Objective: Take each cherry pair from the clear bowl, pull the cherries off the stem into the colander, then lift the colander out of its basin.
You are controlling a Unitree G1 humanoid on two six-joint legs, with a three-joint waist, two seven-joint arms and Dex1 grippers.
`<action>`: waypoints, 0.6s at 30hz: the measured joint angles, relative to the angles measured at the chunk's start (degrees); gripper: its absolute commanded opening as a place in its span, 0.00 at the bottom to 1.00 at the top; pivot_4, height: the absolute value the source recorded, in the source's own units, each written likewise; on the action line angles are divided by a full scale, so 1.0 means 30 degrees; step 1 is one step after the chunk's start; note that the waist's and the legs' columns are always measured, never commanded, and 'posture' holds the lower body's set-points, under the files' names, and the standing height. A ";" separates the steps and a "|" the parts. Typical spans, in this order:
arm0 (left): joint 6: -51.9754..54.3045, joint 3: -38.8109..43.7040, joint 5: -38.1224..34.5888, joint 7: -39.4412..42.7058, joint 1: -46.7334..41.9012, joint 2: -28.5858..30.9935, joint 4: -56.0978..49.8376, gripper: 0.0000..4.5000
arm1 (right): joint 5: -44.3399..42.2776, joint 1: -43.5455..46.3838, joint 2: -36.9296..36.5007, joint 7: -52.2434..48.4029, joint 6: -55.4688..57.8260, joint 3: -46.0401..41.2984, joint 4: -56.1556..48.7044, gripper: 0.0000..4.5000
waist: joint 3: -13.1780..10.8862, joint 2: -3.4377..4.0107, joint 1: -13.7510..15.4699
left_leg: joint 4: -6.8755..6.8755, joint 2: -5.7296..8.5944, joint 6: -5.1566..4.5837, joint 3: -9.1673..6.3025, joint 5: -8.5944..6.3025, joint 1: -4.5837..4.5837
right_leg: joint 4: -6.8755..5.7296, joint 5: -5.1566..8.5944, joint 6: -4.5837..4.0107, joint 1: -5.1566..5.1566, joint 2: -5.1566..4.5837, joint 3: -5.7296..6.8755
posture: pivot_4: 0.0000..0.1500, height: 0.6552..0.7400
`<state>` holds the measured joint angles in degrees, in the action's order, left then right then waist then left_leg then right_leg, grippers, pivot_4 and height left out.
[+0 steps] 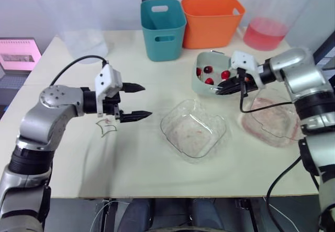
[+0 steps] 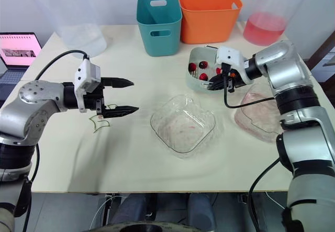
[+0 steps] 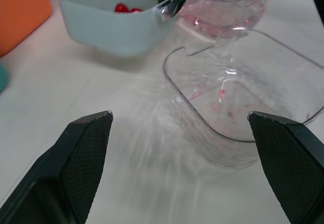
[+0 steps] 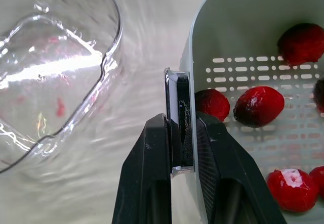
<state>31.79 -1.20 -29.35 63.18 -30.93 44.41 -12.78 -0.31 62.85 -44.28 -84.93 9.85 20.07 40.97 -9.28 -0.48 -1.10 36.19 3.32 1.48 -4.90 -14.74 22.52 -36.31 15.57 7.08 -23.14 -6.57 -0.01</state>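
Observation:
The pale green colander is held just above the back right of the table and holds several red cherries. My right gripper is shut on its near rim, one finger inside the wall and one outside. The clear bowl sits mid-table with only red smears inside. To the left of that bowl my left gripper hovers open above the table, holding nothing. Bare green stems lie on the table just under its wrist.
A second clear, pink-stained dish lies under my right forearm. At the back stand a teal bin, an orange bin, a clear container of pink liquid and a clear tub. A laptop sits at the far left.

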 measured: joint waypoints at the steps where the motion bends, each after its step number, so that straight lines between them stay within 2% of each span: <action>1: 0.0087 0.0038 -0.0013 -0.0032 0.0070 0.0001 -0.0065 1.00 | 0.0118 -0.0001 0.0117 -0.0063 -0.0195 0.0049 0.0301 0.04 | 0.0000 0.0000 -0.0012 | -0.0001 -0.0001 0.0001 0.0001 0.0001 -0.0002 | -0.0001 0.0000 0.0000 -0.0004 0.0002 0.0000 | 1.00 1.00; 7: 0.0218 0.0098 -0.0035 -0.0232 0.0423 0.0003 -0.0283 1.00 | 0.0855 -0.0048 0.0394 -0.0397 -0.1125 0.0070 0.1407 0.04 | 0.0000 0.0000 -0.0022 | -0.0002 -0.0002 0.0009 0.0001 0.0005 -0.0002 | -0.0012 0.0000 0.0000 -0.0014 0.0004 0.0000 | 1.00 1.00; 9: 0.0218 0.0098 -0.0034 -0.0279 0.0424 0.0003 -0.0283 1.00 | 0.1044 -0.0245 0.0511 -0.0375 -0.1376 0.0068 0.1481 0.27 | 0.0000 0.0000 -0.0029 | -0.0003 -0.0001 0.0009 0.0002 0.0005 -0.0004 | -0.0018 0.0000 0.0000 -0.0015 0.0006 -0.0001 | 1.00 1.00; 10: 0.0217 0.0097 -0.0033 -0.0292 0.0425 0.0001 -0.0283 1.00 | 0.1141 -0.0317 0.0572 -0.0341 -0.1439 0.0066 0.1494 0.34 | 0.0000 0.0001 -0.0031 | -0.0005 -0.0002 0.0010 0.0004 0.0006 -0.0003 | -0.0019 0.0000 0.0000 -0.0020 0.0005 -0.0002 | 1.00 1.00; 13: 0.0209 0.0096 -0.0027 -0.0298 0.0424 -0.0003 -0.0277 1.00 | 0.1201 -0.0333 0.0578 -0.0247 -0.1563 -0.0127 0.1485 0.65 | 0.0000 0.0001 -0.0024 | -0.0004 -0.0002 0.0011 0.0003 0.0006 -0.0004 | -0.0021 0.0000 0.0000 -0.0020 0.0005 -0.0003 | 1.00 1.00; 18: 0.0067 0.0094 0.0048 -0.0365 0.0417 -0.0062 0.0095 1.00 | 0.0993 -0.0716 0.0029 -0.0019 -0.1155 -0.1113 0.0529 0.65 | 0.0000 0.0002 0.0007 | -0.0004 -0.0001 0.0010 0.0002 0.0006 -0.0003 | -0.0021 0.0000 0.0000 -0.0020 0.0003 -0.0004 | 1.00 1.00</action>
<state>31.99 -0.92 -29.21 62.09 -29.68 44.22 -12.49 2.67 60.70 -44.19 -84.99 6.38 16.74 42.56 -9.28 -0.47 -1.08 36.18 3.32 1.51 -4.89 -14.72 22.52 -36.37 15.56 7.08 -23.20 -6.56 -0.02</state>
